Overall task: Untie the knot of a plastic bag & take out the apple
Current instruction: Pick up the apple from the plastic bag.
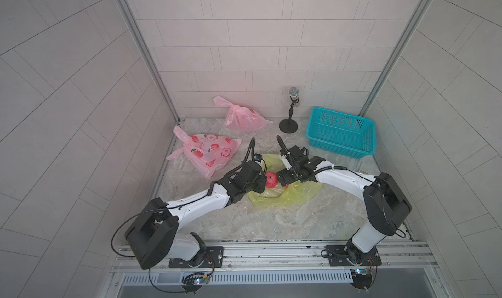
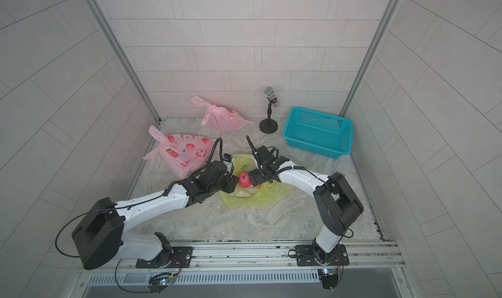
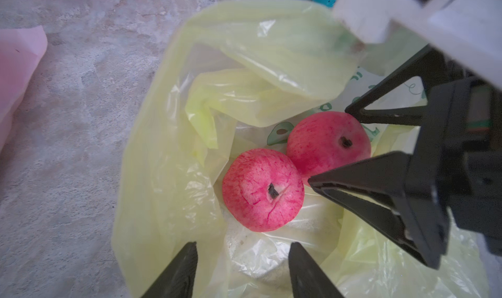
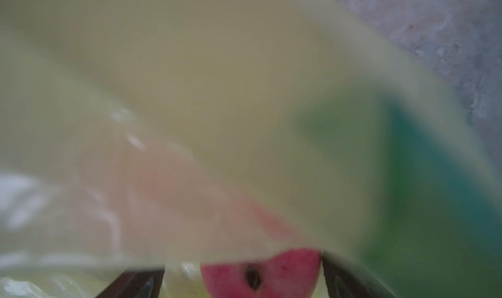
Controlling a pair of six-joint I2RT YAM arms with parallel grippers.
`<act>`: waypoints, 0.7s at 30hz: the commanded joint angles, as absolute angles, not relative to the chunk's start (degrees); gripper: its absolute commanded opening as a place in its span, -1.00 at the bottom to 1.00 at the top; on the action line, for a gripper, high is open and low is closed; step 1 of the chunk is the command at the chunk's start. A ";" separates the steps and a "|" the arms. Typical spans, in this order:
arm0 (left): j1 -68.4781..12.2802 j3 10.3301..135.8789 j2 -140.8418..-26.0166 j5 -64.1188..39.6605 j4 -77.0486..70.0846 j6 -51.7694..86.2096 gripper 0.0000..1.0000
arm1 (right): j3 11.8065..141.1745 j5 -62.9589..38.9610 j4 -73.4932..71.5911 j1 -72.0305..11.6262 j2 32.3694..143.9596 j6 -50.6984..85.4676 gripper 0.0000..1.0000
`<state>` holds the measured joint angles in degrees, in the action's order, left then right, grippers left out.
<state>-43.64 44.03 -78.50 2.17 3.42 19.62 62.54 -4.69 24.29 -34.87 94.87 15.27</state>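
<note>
Right tool (image 3: 328,146) — jaws wide, straddling apple (image 3: 323,139), not clamped; stem pit up. Left tool (image 3: 243,245) half-open, empty.

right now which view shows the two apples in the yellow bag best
Left wrist view: both apples lie sharp in the open yellow bag. Both top views show one small apple; right wrist shows part of one, blurred.
</note>
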 commanded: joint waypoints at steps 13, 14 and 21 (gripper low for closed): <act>-40.98 43.19 -77.02 -0.61 2.60 21.21 0.20 | 62.22 -1.61 24.63 -35.93 99.26 14.43 0.84; -40.97 43.06 -77.01 -0.68 2.64 21.23 0.21 | 62.28 -1.65 24.61 -35.87 99.31 14.54 0.84; -40.29 42.56 -76.71 -1.12 2.36 21.12 0.22 | 62.57 -2.61 24.43 -35.99 99.42 14.68 0.50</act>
<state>-40.82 43.44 -77.97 -1.06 3.25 20.12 62.43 -2.90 23.99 -35.64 99.02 14.96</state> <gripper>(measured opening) 0.607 0.775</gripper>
